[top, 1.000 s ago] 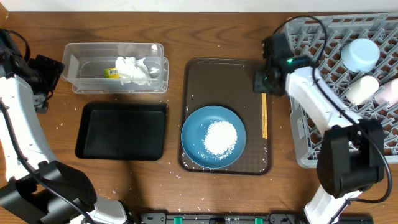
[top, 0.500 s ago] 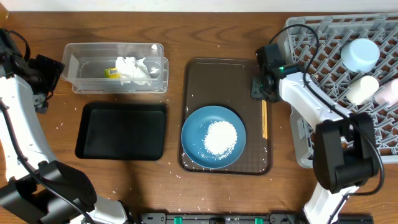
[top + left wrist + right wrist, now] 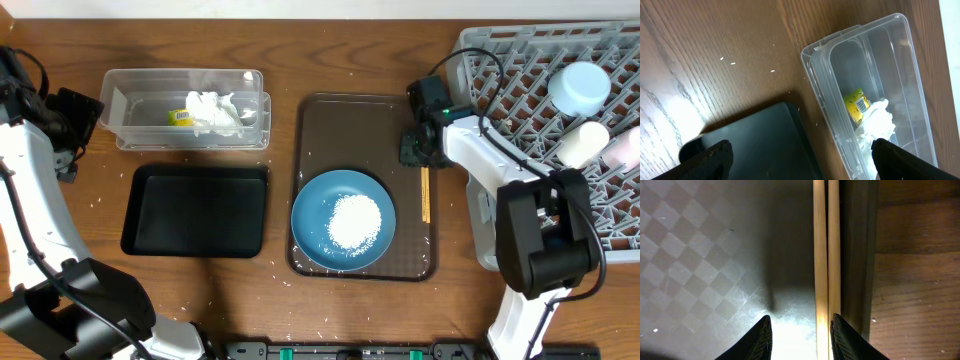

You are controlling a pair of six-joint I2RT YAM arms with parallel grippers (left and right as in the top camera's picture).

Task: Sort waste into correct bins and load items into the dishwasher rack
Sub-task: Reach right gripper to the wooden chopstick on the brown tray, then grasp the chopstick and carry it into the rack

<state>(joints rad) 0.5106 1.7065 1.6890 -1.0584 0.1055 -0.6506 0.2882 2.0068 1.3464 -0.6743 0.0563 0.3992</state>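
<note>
Wooden chopsticks (image 3: 426, 195), paired, lengthwise along right rim of brown tray (image 3: 340, 130)

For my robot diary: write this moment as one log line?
right gripper open over thin wooden chopsticks | left gripper open, empty | white rice on dark blue round plate

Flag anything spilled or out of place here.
Loose rice grains are strewn on the wooden table, some near the black tray and some around the brown tray. A heap of rice sits on the blue plate. No damage shows.
</note>
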